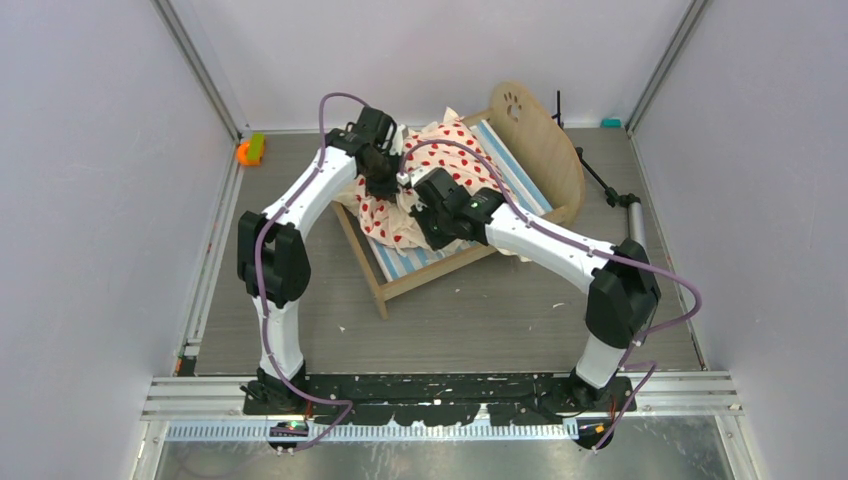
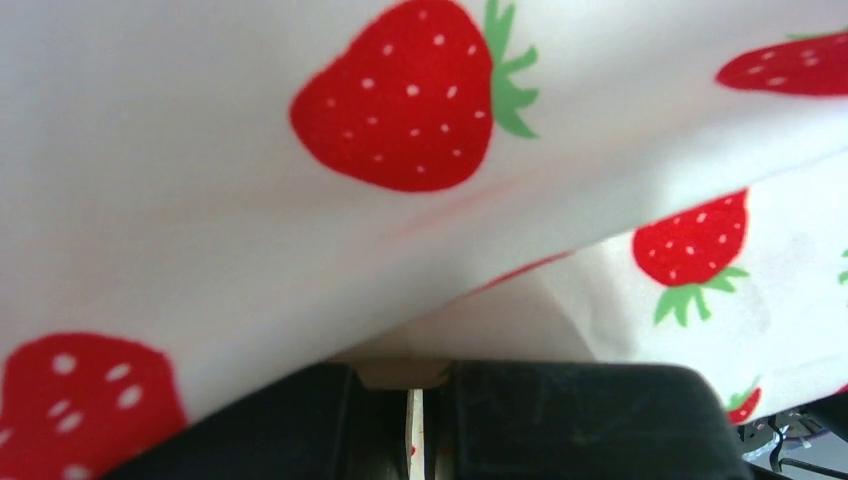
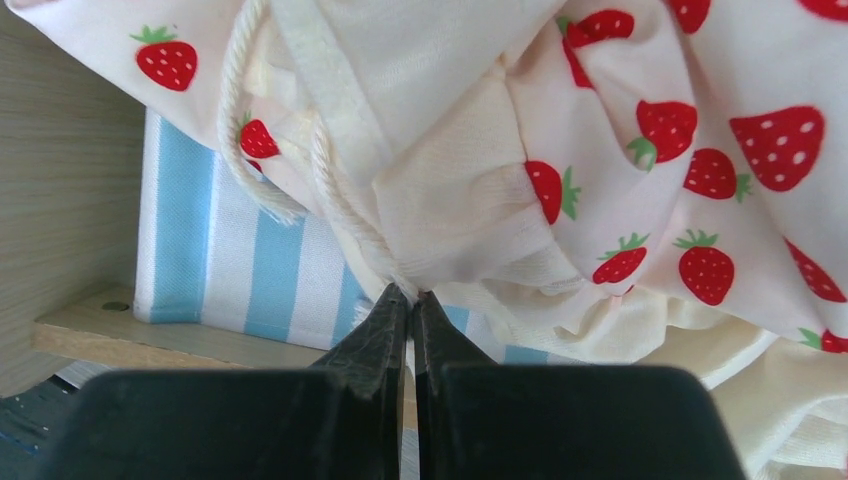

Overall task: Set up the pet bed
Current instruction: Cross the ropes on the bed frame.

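Pet bed [image 1: 545, 150] carries bunched bedding [image 3: 600, 150], pinched by left pincer [image 2: 415, 395] and right pincer [image 3: 411, 300].

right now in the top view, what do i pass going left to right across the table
small orange and green object, strawberry-print cream bedding, rounded light-wood end board, black tripod stand

Mid-table, toward the far side, set at an angle: pet bed [image 1: 548, 160], taller end board at far right. Inside the frame: mattress [image 3: 230, 260]. On the mattress, heaped toward its far-left part and spilling over the left rail: bedding [image 1: 390, 215]. Left gripper [image 2: 415, 400] on the heap's far side, right gripper [image 3: 410, 300] at its near-right edge, just above mattress. Right of bed, by the wall: tripod stand [image 1: 600, 180]. Far-left corner: small block [image 1: 250, 150].
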Robot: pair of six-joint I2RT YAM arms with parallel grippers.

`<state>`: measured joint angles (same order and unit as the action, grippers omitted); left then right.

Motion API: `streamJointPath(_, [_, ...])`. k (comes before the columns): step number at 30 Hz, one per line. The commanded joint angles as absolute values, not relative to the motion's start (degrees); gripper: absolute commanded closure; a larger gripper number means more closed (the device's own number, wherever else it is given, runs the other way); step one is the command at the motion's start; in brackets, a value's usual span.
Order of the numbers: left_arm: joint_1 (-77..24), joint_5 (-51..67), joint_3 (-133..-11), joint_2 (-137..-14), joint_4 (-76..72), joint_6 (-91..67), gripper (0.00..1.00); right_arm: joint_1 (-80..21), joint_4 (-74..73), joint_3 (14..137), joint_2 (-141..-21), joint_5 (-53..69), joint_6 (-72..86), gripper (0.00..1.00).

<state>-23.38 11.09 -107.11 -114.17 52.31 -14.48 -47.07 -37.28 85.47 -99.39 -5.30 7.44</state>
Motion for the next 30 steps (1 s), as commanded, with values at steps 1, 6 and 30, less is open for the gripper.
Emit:
streamJointPath(1, [-22.2,9.0,-106.9,-111.4,50.5,-13.5,1.0,-47.0,-34.7,83.4,-97.6,-5.4,6.5,0.99])
streamJointPath(6, [-22.1,9.3,-106.6,-111.4,50.4,-13.6,1.0,-47.1,-33.7,80.1,-96.0,-3.1,6.9,0.99])
streamJointPath(30, [-21.5,9.1,-106.6,-110.8,50.2,-13.7,1.0,-47.2,-33.0,81.3,-87.5,-2.6,8.2,0.98])
